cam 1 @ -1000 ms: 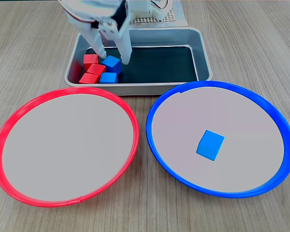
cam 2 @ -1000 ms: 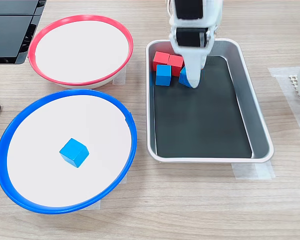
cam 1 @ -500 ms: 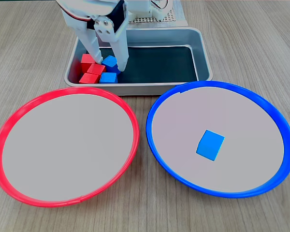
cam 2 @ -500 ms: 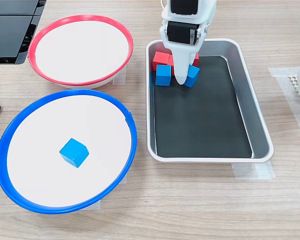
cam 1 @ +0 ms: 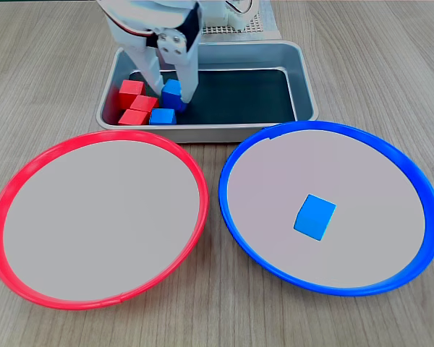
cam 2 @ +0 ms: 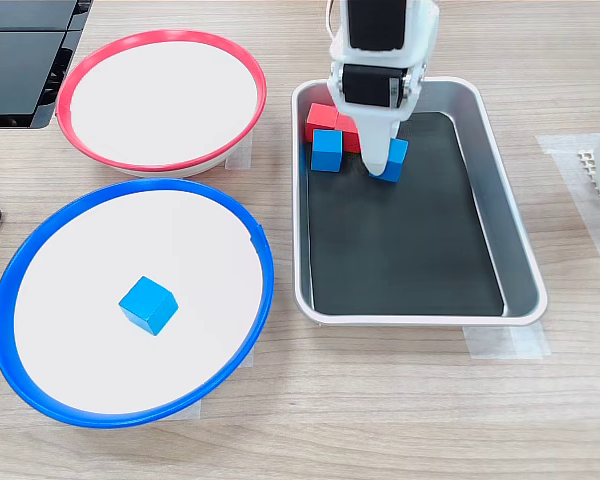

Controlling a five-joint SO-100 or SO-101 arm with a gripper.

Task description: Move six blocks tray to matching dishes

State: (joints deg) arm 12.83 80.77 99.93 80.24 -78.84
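Gripper (cam 1: 171, 92) I see holding a blue block (cam 1: 172, 94), turned slightly, near the tray's (cam 2: 500, 215) red-block corner.

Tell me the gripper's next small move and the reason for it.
Probably lift straight up. The gripper looks closed on a blue block inside the tray, with the other blue block and the red blocks close beside it. Rising first should clear them and the tray wall before heading to the blue-rimmed dish.

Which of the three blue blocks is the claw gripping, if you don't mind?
The tray block between the claw fingers; another sits beside the reds, the third in the blue dish.
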